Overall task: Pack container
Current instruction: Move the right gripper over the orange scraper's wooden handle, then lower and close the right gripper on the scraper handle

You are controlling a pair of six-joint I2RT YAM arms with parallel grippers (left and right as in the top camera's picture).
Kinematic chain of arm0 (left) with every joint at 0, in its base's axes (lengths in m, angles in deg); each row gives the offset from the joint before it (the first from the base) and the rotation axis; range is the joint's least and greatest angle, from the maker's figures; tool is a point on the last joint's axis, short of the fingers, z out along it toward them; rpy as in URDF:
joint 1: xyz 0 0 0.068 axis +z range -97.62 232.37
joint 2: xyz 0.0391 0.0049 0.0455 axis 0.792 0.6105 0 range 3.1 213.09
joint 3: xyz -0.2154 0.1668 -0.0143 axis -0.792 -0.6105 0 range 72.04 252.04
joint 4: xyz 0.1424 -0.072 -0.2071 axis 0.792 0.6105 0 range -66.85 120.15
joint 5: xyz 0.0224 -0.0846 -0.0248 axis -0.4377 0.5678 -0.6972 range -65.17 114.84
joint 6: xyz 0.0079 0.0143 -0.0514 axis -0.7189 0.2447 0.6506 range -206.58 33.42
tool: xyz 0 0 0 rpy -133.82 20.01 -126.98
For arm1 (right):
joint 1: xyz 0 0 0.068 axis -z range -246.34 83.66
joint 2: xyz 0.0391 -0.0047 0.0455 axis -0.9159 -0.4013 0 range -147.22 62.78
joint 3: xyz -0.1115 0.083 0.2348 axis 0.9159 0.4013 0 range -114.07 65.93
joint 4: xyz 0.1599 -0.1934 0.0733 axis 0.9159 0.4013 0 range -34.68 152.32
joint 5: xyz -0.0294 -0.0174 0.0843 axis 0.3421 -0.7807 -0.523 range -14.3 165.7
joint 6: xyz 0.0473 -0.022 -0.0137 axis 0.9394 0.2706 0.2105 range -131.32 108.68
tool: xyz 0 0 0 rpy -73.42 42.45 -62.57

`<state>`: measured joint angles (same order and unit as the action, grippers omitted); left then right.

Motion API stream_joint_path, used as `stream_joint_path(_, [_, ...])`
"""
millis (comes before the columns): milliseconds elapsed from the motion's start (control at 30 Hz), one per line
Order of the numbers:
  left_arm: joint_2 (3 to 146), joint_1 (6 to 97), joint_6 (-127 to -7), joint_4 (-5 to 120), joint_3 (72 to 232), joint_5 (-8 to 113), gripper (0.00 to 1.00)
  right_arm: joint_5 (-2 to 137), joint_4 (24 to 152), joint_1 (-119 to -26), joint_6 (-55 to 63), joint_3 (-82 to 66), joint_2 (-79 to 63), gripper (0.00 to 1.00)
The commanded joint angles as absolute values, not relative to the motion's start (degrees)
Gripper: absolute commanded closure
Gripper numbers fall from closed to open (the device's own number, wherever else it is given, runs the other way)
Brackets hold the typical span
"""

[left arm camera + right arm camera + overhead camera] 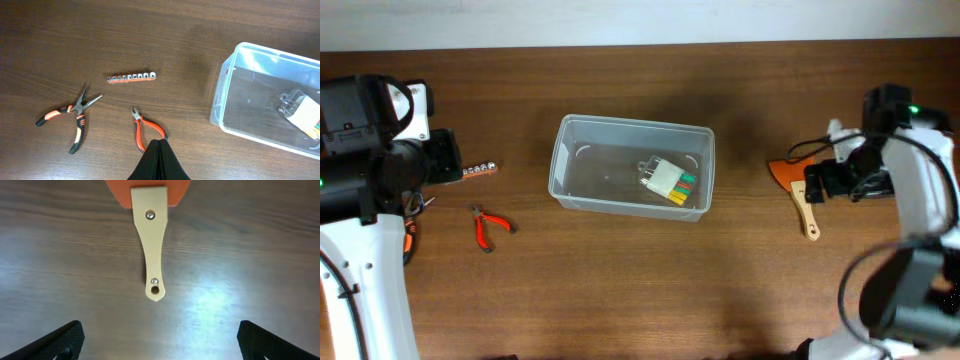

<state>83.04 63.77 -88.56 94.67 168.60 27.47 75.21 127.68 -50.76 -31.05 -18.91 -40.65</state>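
While the clear container sits in the middle of the worktop with a small packet inside, the left end effector hangs pinched shut over red-handled cutters, and the right end effector is spread wide just short of a wood-handled scraper, gripping nothing.

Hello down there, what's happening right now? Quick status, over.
Left gripper shut, holding nothing. Right gripper open above the scraper handle. Container holds one small pack. Nothing blocking it.
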Motion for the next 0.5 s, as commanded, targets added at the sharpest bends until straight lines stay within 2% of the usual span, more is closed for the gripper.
stream_joint_path(0, [82.69, 63.6, -89.47, 94.74, 169.27, 28.08, 0.97, 74.66, 126.81, -50.55, -32.99, -18.45, -46.07, 0.01])
stream_joint_path(467, [82.69, 63.6, -89.5, 94.63, 169.27, 28.06, 0.97, 74.66, 123.33, -50.52, -35.99, -18.21, -52.15, 0.02])
